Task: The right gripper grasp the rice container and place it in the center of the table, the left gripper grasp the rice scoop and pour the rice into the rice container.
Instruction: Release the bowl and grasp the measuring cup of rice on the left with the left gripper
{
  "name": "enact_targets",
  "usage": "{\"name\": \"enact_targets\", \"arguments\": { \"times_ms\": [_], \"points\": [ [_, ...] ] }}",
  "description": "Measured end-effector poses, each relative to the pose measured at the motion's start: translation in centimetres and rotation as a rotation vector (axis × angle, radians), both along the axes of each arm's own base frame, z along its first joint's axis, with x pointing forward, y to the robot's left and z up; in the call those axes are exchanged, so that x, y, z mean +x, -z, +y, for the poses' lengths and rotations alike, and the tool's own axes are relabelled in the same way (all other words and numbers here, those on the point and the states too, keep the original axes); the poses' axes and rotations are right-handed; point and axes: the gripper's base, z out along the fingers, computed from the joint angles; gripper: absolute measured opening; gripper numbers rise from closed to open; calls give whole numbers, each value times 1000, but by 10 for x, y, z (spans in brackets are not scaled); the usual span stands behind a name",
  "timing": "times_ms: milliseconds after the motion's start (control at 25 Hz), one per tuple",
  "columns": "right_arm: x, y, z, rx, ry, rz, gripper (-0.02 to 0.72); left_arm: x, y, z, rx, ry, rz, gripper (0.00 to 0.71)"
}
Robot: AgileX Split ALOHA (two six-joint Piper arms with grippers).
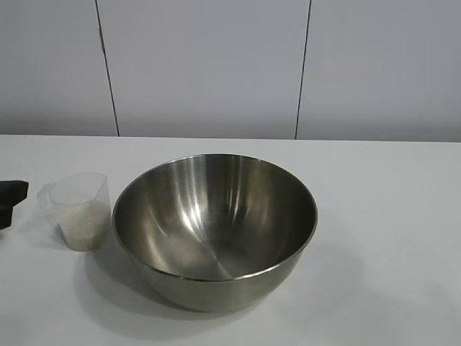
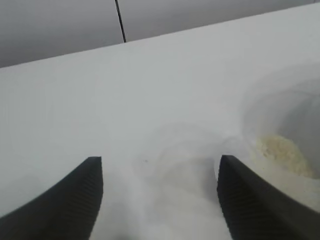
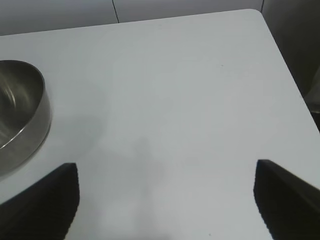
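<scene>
Left edge of the exterior view: my left gripper [image 1: 9, 202] shows only as a black tip at the frame border, near the rice scoop [image 1: 78, 210] but apart from it. In the left wrist view its fingers [image 2: 60, 202] stand part open, nothing between them; one finger sits close beside the scoop's rim.

The scoop stands upright on the table [image 1: 389, 216], handle toward my left gripper, just beside the rice container [image 1: 215, 227]. The rice [image 1: 84, 223] fills its lower part, a pale heap also seen in the left wrist view [image 2: 282, 152]. None is poured.

The container sits roughly mid-table, upright, interior bare and shiny, no grains visible inside. Judgement: placement step looks complete.

Right: my right gripper [image 3: 165, 200] is out of the exterior view. Its wrist view shows both fingers far apart over bare table, holding nothing, with the container's rim off to the side, well apart.

Remaining, as I judge it: close left jaws on the scoop, lift, tip over the container.
</scene>
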Motion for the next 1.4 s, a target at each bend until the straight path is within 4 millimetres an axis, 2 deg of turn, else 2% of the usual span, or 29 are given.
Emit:
{"name": "enact_targets", "arguments": {
  "times_ms": [240, 520, 880, 1400],
  "points": [
    [0, 0, 0, 0, 0, -2, 650, 0, 4, 0, 49, 21, -1, 474],
    [0, 0, 0, 0, 0, -2, 650, -3, 22, -1, 70, 44, 61, 474],
    [0, 0, 0, 0, 0, -1, 650, 14, 33, -4, 75, 85, 52, 472],
    [0, 0, 0, 0, 0, 1, 650, 29, 29, -9, 81, 147, -2, 468]
  ]
}}
